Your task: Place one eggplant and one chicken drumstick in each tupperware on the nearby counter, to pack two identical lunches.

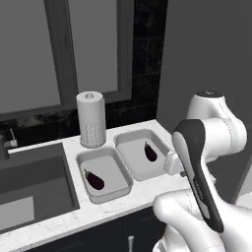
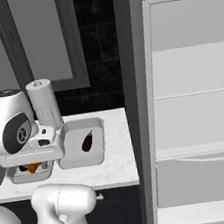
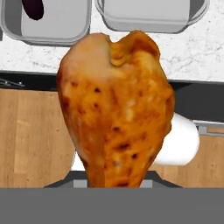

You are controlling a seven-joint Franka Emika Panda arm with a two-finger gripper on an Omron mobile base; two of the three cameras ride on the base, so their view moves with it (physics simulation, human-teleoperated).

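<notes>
1. My arm (image 1: 206, 147): glossy white rounded shells, bulbous joint housings.
2. A long black band runs down one link, seen from the left base view.
3. The top joint cap (image 1: 209, 94) is dark with small white marks.
4. In the right base view, a dark grey round joint face (image 2: 17, 135) bears a small light emblem.

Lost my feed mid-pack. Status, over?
Gripper shut on chicken drumstick, near counter edge. One eggplant in each tupperware. Nothing blocking.
</notes>
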